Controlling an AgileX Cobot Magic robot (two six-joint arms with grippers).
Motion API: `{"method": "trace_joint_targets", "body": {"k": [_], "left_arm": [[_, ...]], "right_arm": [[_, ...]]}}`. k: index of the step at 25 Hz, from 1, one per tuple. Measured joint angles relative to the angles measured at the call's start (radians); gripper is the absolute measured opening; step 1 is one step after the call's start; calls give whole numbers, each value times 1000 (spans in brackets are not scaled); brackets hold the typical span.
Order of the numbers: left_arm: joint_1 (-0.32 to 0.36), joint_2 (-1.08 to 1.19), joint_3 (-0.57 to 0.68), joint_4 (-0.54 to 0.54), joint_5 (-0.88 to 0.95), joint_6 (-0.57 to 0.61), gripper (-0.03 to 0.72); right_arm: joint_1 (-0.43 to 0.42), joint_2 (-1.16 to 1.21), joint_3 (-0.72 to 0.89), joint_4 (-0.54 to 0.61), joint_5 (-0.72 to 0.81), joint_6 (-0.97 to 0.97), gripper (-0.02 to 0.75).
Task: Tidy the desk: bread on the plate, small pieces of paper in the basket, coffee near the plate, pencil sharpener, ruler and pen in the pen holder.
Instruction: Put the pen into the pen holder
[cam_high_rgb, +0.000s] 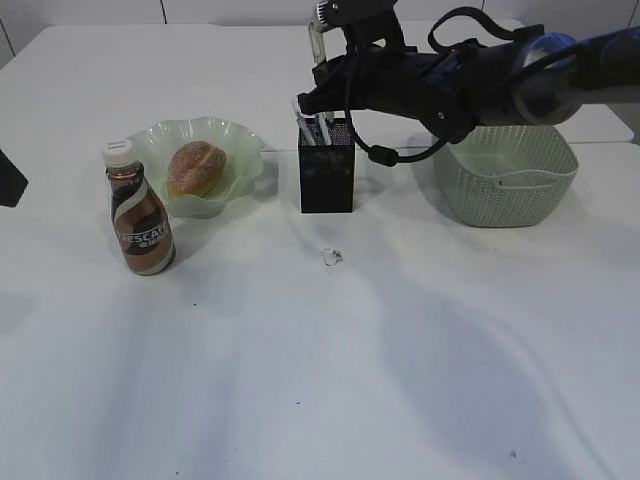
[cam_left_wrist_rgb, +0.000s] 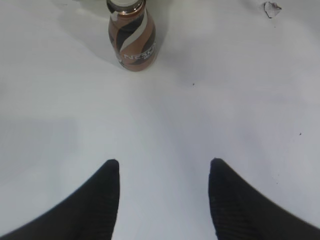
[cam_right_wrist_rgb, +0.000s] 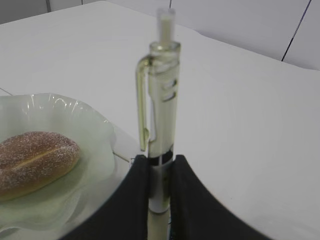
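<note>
Holding the pen (cam_right_wrist_rgb: 161, 100) upright in a narrow pinch, the right end effector (cam_high_rgb: 322, 62) hangs directly above the pen holder (cam_high_rgb: 326, 165) near the surface's far edge; the pen's long axis points straight down into it.

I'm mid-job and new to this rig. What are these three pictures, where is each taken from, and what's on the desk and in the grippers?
You are driving a robot with two arms, each ending in a two-fingered gripper. One picture looks at the desk from in front; the other two come from cameras on the wrists.

On the desk: the bread in the plate, the coffee beside it, the pen holder, the basket and one small piece of paper.

The right gripper is shut on a clear pen, above the pen holder. The left gripper is open and empty, facing the coffee.
</note>
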Motion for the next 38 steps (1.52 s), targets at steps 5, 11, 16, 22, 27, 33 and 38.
{"method": "trace_joint_targets", "body": {"k": [5, 11, 16, 22, 27, 33, 38], "left_arm": [[0, 0, 0, 0, 0, 0, 401], [0, 0, 0, 0, 0, 0, 401], [0, 0, 0, 0, -1, 0, 401], [0, 0, 0, 0, -1, 0, 401], [0, 0, 0, 0, -6, 0, 401], [0, 0, 0, -2, -23, 0, 401], [0, 0, 0, -3, -25, 0, 401]], "right_arm": [[-2, 21, 0, 0, -2, -18, 88], [-10, 31, 0, 0, -2, -23, 87], [-12, 60, 0, 0, -2, -23, 88], [-12, 75, 0, 0, -4, -23, 87], [-12, 75, 0, 0, -7, -23, 87], [-12, 75, 0, 0, 4, -23, 90], [-12, 75, 0, 0, 32, -23, 115]]}}
